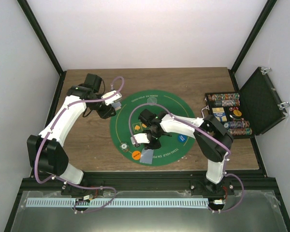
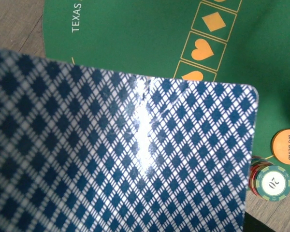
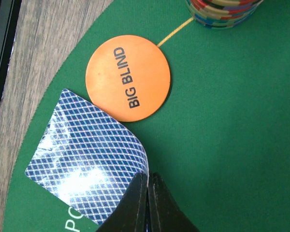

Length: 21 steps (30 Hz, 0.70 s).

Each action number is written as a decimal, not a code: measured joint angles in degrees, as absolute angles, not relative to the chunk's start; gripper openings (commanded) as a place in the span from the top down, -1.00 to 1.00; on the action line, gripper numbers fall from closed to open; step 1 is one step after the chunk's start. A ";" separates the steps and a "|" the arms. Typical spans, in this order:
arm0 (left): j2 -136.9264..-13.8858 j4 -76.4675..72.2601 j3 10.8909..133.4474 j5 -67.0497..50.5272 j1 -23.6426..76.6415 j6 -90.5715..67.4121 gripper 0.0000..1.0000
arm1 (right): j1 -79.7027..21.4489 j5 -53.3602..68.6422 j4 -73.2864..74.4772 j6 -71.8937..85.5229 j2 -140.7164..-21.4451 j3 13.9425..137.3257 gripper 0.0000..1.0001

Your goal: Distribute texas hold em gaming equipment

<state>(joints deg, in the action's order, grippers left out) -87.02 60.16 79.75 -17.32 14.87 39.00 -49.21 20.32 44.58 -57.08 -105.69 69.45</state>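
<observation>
Now our left gripper (image 1: 112, 100) holds a deck of blue-backed cards (image 2: 121, 154) for dealing, while our right gripper (image 3: 148, 188) pinches the edge of the dealt card (image 3: 87, 154) by the Big Blind disc (image 3: 128, 77).

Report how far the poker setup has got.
Done: the BIG BLIND disc, one dealt card, a chip stack and a blue disc lie on the green mat. In hand: the left gripper holds a deck of blue-backed cards; the right gripper is shut on the dealt card. Left: rows of chips sit in the case.
</observation>
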 measured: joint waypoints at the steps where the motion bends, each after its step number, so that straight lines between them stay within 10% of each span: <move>1: -87.02 60.18 79.75 -17.23 14.87 39.00 0.05 | -49.25 20.21 44.58 -57.19 -105.69 69.45 0.99; 13: -87.05 60.36 79.75 -16.99 14.87 39.00 0.05 | -49.28 20.43 45.89 -55.94 -105.01 69.06 0.94; 21: -87.05 60.73 79.75 -16.93 14.87 39.18 0.03 | -49.30 18.44 41.60 -51.72 -101.60 65.54 -0.04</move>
